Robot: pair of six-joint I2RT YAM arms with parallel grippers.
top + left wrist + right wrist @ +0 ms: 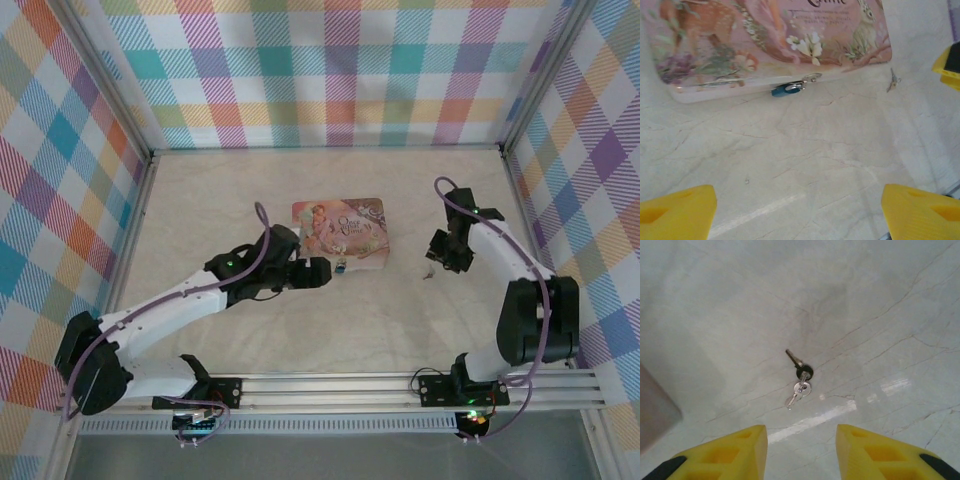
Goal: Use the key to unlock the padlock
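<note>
Judging by how things lie, little has been done: nothing is held. The key (800,374) is seen lying on the table (715,300) at the centre of the right wrist view, just ahead of the right gripper (800,450), whose jaws are parted and empty. The padlock (786,90) is hooked to the clasp (811,77) of the pink tin (765,45), upper centre of the left wrist view, ahead of the left gripper (800,207), spread wide and empty. Grasping, inserting and turning the key are left.
</note>
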